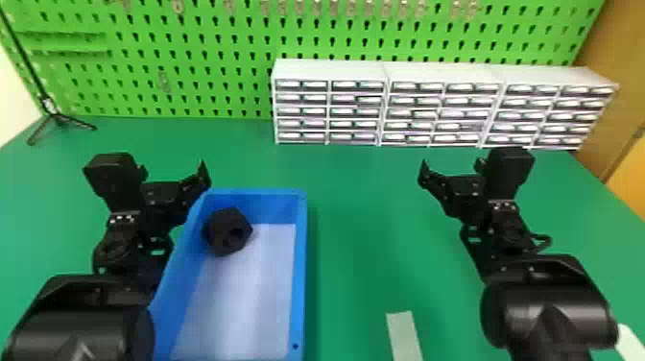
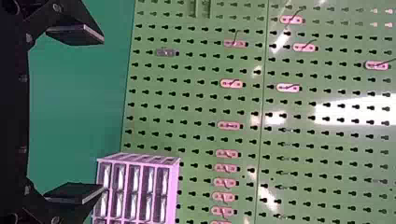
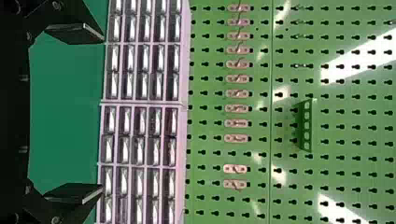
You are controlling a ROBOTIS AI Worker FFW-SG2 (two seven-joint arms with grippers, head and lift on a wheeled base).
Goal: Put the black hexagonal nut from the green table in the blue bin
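Note:
The black hexagonal nut rests inside the blue bin, in its back left corner, with its hole showing. Left of the bin's back end is my left gripper, one finger close to the rim in the head view; its fingers stand wide apart in the left wrist view, where the gripper holds nothing. Over the right part of the green table, my right gripper is well away from the bin. In the right wrist view that gripper is also open, with nothing between its fingers.
White drawer cabinets line the table's back right, before a green pegboard. A small black tripod stands at the back left. A pale strip lies near the front, right of the bin.

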